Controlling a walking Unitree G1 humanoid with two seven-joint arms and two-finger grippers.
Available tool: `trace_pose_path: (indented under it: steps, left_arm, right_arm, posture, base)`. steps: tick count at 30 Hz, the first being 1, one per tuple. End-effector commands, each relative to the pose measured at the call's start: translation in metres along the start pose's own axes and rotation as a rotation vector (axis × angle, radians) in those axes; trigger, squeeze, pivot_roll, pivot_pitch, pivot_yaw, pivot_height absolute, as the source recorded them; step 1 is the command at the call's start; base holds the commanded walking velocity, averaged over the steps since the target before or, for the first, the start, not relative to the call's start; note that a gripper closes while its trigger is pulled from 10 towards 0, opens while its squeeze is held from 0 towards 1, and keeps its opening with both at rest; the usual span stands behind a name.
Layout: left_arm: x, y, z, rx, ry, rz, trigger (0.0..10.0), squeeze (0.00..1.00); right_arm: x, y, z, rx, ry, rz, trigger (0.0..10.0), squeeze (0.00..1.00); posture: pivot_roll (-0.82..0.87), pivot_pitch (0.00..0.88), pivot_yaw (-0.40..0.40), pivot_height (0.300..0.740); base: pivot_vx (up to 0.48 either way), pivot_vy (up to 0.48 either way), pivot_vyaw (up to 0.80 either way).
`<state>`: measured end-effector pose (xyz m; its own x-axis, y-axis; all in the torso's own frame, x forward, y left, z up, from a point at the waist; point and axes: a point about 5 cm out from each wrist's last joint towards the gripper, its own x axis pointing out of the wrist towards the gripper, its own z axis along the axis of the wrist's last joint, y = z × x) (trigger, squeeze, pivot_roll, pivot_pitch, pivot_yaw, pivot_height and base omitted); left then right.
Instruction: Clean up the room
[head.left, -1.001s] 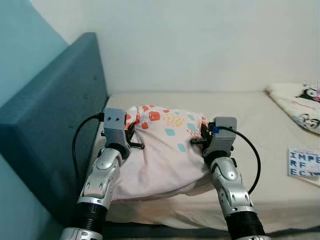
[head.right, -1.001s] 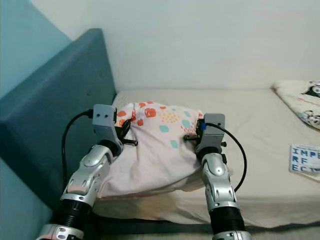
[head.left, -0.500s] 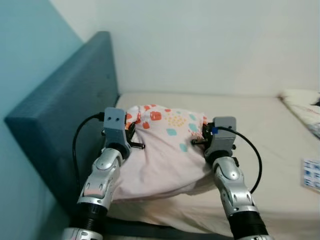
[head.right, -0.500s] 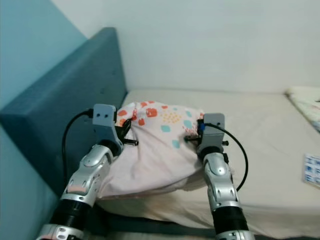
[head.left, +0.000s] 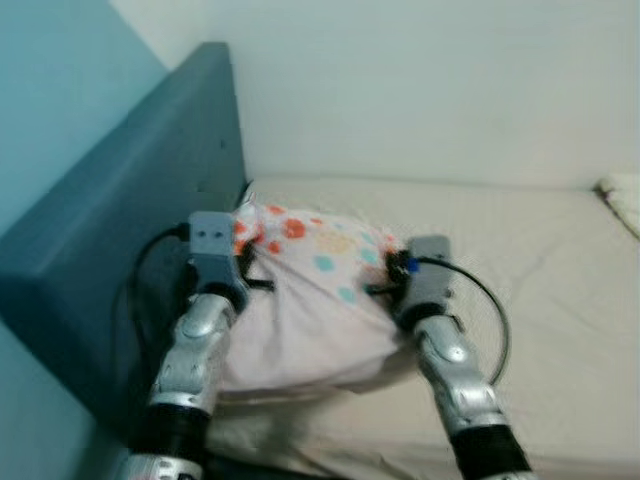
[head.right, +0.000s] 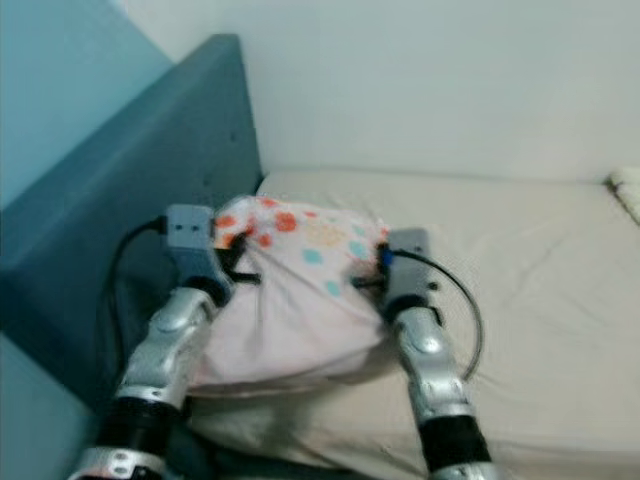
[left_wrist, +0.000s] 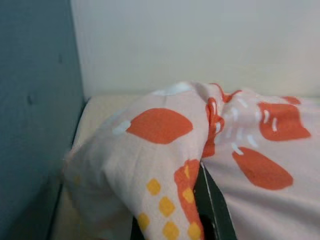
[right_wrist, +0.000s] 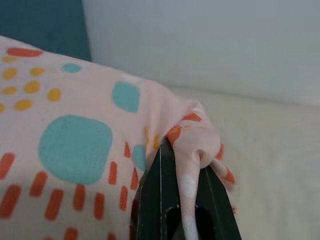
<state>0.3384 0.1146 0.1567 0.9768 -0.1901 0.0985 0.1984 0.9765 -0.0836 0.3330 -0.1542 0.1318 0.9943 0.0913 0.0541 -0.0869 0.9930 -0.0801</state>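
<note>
A pale pink pillow (head.left: 305, 300) with orange, teal and yellow patches is held up over the head end of the bed, between my two arms. My left gripper (head.left: 243, 268) is shut on its left corner, close to the blue headboard (head.left: 130, 240). My right gripper (head.left: 385, 283) is shut on its right corner. In the left wrist view the cloth (left_wrist: 165, 150) is bunched over a black finger (left_wrist: 212, 202). In the right wrist view a fold of the cloth (right_wrist: 192, 150) is pinched between the black fingers (right_wrist: 157, 185).
A beige mattress (head.left: 540, 270) stretches to the right. A white wall (head.left: 430, 90) runs behind it and a teal wall (head.left: 60, 80) rises on the left. The edge of a white cloth (head.left: 625, 195) lies at the far right.
The camera has turned left and the picture is blurred. The pillow and both grippers have moved nearer the headboard. The printed card has slid out of view on the right, and the patterned blanket nearly so.
</note>
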Motion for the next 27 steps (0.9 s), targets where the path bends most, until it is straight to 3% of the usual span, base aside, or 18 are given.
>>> trace_pose_path:
  steps: [1, 12, 19, 23, 27]
  left_arm:
    - [0.002, 0.008, 0.016, 0.008, -0.081, 0.028, 10.0, 0.0]
    - [0.003, 0.025, 0.015, 0.054, -0.068, 0.086, 10.0, 0.0]
    - [0.008, 0.024, 0.011, 0.104, -0.043, 0.055, 10.0, 0.0]
    - [0.029, 0.019, 0.002, 0.193, 0.015, -0.001, 10.0, 0.0]
    - [0.042, 0.018, 0.006, 0.209, 0.044, -0.014, 10.0, 0.0]
  right_arm:
    - [0.003, 0.018, 0.011, 0.018, -0.049, 0.068, 10.0, 0.0]
    - [0.003, 0.017, 0.005, 0.037, -0.016, 0.057, 10.0, 0.0]
    - [0.008, 0.012, -0.001, 0.048, 0.024, 0.034, 10.0, 0.0]
    - [0.028, -0.001, -0.007, -0.057, 0.059, -0.001, 10.0, 0.0]
    - [0.041, -0.01, -0.001, -0.046, 0.093, -0.037, 10.0, 0.0]
  posture:
    - [0.02, 0.0, -0.043, 0.734]
    - [0.02, 0.0, -0.041, 0.734]
    - [0.02, 0.0, -0.046, 0.734]
    - [0.04, 0.057, -0.036, 0.734]
    - [0.04, 0.105, -0.025, 0.734]
  base:
    - [0.0, 0.0, 0.0]
    - [0.0, 0.0, 0.0]
    - [0.0, 0.0, 0.0]
    - [0.0, 0.0, 0.0]
    - [0.0, 0.0, 0.0]
